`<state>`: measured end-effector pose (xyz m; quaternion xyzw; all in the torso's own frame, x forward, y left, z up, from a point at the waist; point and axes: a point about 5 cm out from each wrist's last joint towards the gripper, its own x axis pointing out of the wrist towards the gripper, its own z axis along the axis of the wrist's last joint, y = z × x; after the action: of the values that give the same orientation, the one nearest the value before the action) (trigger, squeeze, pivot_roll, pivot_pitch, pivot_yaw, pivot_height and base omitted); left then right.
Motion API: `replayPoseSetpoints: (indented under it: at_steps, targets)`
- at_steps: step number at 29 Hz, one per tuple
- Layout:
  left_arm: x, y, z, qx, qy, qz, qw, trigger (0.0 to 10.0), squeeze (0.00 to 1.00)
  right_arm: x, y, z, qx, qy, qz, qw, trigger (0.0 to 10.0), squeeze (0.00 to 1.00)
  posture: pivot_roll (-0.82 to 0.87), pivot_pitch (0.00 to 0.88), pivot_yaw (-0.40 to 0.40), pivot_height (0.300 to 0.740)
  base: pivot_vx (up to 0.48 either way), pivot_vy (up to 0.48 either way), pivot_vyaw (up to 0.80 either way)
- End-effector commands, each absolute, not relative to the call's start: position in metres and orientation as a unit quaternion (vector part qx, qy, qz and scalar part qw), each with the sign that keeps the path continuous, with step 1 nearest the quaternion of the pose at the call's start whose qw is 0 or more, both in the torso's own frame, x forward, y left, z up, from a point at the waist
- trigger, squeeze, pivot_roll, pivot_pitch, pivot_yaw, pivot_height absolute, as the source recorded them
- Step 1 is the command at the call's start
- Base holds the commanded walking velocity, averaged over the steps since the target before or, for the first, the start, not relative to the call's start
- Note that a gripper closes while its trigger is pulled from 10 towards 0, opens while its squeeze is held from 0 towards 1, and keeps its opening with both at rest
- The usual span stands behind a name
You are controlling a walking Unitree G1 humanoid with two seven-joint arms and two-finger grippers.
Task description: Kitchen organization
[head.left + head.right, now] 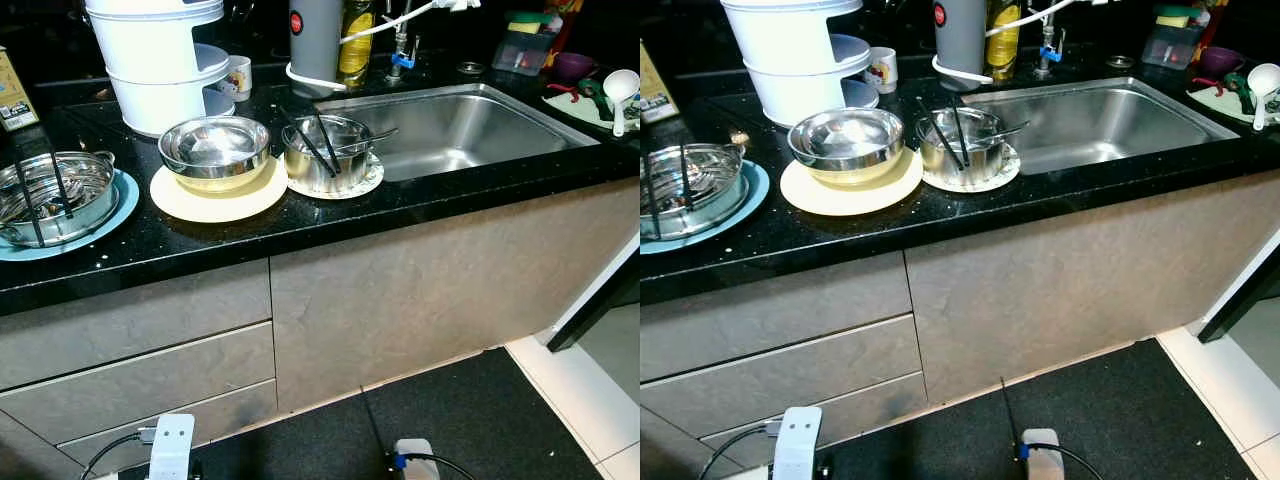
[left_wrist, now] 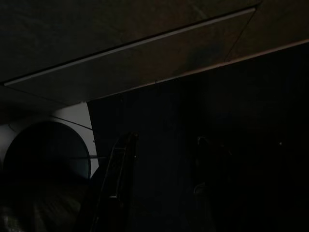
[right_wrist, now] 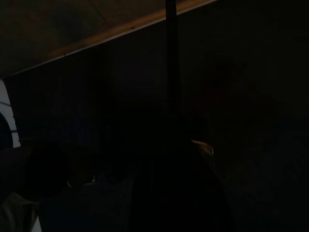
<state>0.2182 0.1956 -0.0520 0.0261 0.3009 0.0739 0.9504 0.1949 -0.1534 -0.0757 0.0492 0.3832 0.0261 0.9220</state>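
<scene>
On the black counter [image 1: 430, 200] stand three steel vessels on plates. A steel bowl [image 1: 214, 150] rests on a cream plate [image 1: 218, 196] in the middle. Right of it, a steel pot [image 1: 325, 150] with black chopsticks [image 1: 312, 146] and a spoon sits on a white patterned plate [image 1: 366, 181]. At the far left a steel pot [image 1: 50, 194] with chopsticks across it stands on a blue plate [image 1: 118, 207]. Both arms hang low in front of the cabinets. In the dark left wrist view, my left gripper [image 2: 164, 140] has its two fingers apart over the dark floor mat. The right wrist view is too dark to read.
An empty steel sink [image 1: 470, 125] lies right of the pots, with a tap [image 1: 402, 45], bottles and a grey jug [image 1: 315, 40] behind. A white stacked appliance [image 1: 160, 60] stands at the back left. Utensils and a white ladle [image 1: 620, 90] lie far right. Grey drawers [image 1: 130, 350] are below.
</scene>
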Motion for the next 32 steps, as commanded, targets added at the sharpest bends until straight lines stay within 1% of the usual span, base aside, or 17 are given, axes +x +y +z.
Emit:
replayPoseSetpoints:
  at_steps: [1,17,25,28,32]
  targets:
    - [0.2089,0.2009,-0.0582,0.025,0.322,0.084,0.943,10.0,0.00,0.1878,-0.1530,-0.0801,0.058,0.399,0.018,0.915,10.0,0.00,0.02,0.146,0.015,0.740,0.000,0.000,0.00]
    - [0.2053,0.2050,-0.0598,0.030,0.328,0.083,0.940,10.0,0.00,0.1898,-0.1482,-0.0796,0.068,0.399,0.018,0.914,10.0,0.00,0.03,0.136,0.013,0.740,0.000,0.000,0.00]
    - [0.2078,0.2050,-0.0569,0.044,0.314,0.065,0.946,10.0,0.00,0.1899,-0.1491,-0.0796,0.075,0.400,0.017,0.914,10.0,0.00,0.04,0.127,0.024,0.740,0.000,0.000,0.00]
    - [0.2084,0.2030,-0.0561,0.057,0.309,0.050,0.948,10.0,0.00,0.1904,-0.1540,-0.0795,0.092,0.400,-0.002,0.912,10.0,0.00,0.04,0.126,0.024,0.740,0.000,0.000,0.00]
    - [0.2080,0.2024,-0.0566,0.057,0.310,0.049,0.948,10.0,0.00,0.1907,-0.1570,-0.0792,0.090,0.400,0.001,0.912,10.0,0.00,0.04,0.122,0.021,0.740,0.000,0.000,0.00]
